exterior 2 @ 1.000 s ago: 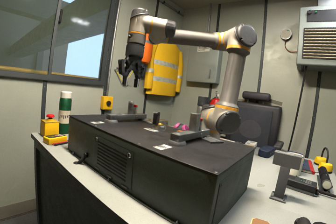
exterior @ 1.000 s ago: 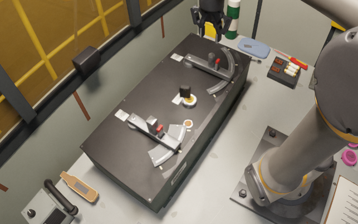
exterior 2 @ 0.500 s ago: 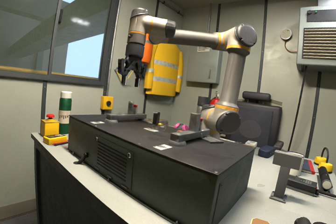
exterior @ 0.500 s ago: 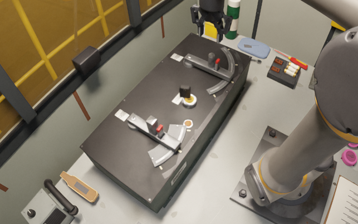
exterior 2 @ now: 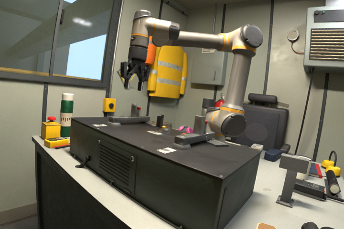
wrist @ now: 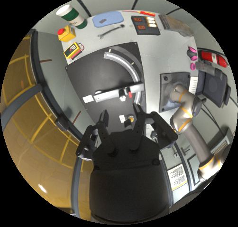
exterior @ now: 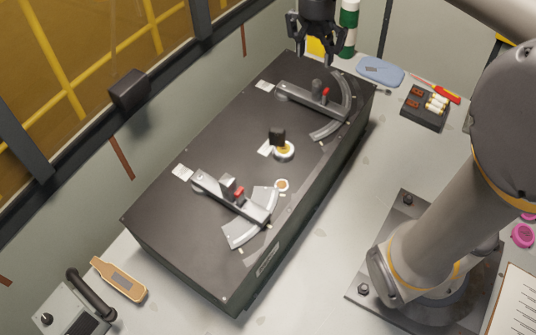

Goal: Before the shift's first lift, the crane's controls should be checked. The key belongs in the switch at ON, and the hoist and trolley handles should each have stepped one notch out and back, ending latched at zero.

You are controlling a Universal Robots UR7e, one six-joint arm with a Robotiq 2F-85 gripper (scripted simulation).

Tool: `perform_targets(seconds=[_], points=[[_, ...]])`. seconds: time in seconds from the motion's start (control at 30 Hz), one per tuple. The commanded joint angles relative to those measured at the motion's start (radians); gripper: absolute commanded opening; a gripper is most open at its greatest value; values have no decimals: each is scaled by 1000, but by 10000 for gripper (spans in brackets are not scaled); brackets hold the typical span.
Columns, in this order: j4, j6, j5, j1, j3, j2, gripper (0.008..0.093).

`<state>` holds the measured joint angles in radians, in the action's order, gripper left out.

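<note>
The black key (exterior: 277, 136) stands in the brass switch (exterior: 283, 151) at the middle of the black control console (exterior: 257, 166), between two grey lever handles. The far handle (exterior: 317, 100) carries a dark grip and a red latch and lies against a curved notch plate (exterior: 341, 104). The near handle (exterior: 230, 196) has a grey grip and a red latch (exterior: 239, 192), lying across its own notch plates. My gripper (exterior 2: 133, 86) hangs open and empty high above the console's far end, well over the far handle (wrist: 118, 93).
The window wall (exterior: 53, 83) runs close along the console's left side. A green-and-white flask (exterior 2: 66, 114), a yellow box with a red button (exterior 2: 51, 129) and a yellow meter (wrist: 71, 49) sit past the far end. A blue cloth (exterior: 379, 71) and fuse tray (exterior: 425, 108) lie right.
</note>
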<state>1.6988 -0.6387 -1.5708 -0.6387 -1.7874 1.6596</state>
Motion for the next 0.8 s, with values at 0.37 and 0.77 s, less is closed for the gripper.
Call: perform_targets(seconds=[0.37, 0.77], points=[[67, 0, 0, 0, -56, -10, 680], [147, 0, 0, 0, -119, -27, 680]])
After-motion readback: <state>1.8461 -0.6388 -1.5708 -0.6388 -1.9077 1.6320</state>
